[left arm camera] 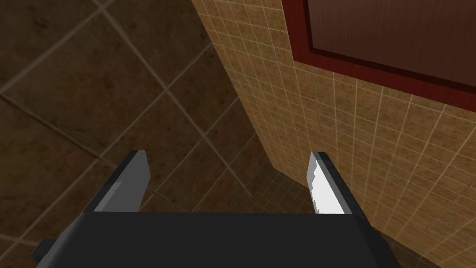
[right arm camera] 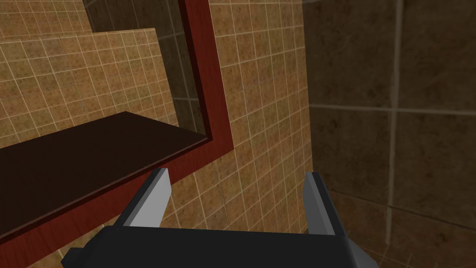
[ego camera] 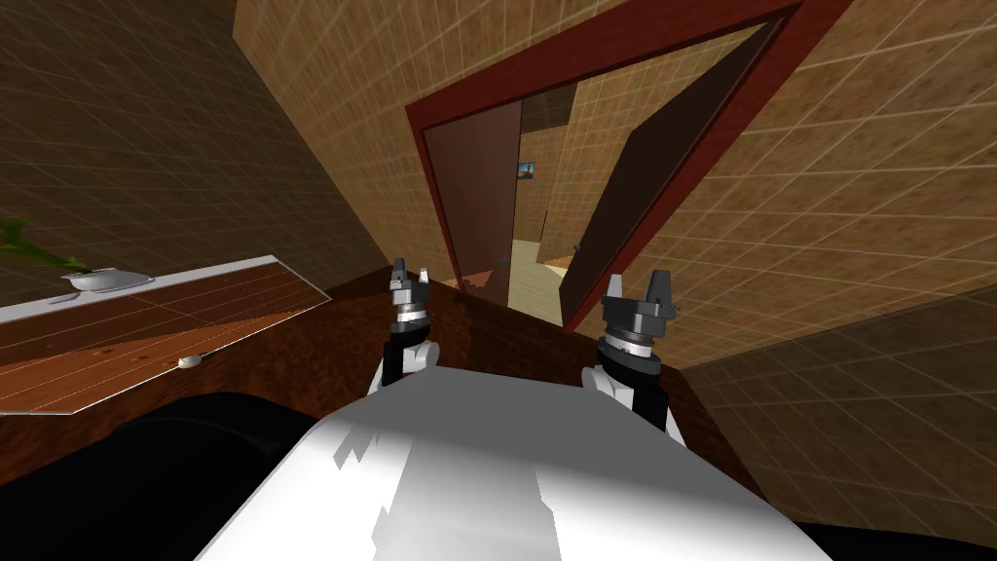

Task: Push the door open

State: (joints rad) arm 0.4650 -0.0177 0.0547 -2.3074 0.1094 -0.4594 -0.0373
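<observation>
Left claw [ego camera: 411, 276] and right claw [ego camera: 638, 288], fingers apart, before the half-open door [ego camera: 662, 180]

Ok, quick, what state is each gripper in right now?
Left gripper: open, holding nothing.
Right gripper: open, holding nothing.

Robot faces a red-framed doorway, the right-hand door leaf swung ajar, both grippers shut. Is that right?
Not the grippers: the left gripper and right gripper are both open, fingers well apart with nothing between them, as each wrist view shows. The door leaf does stand ajar in the red frame.
</observation>
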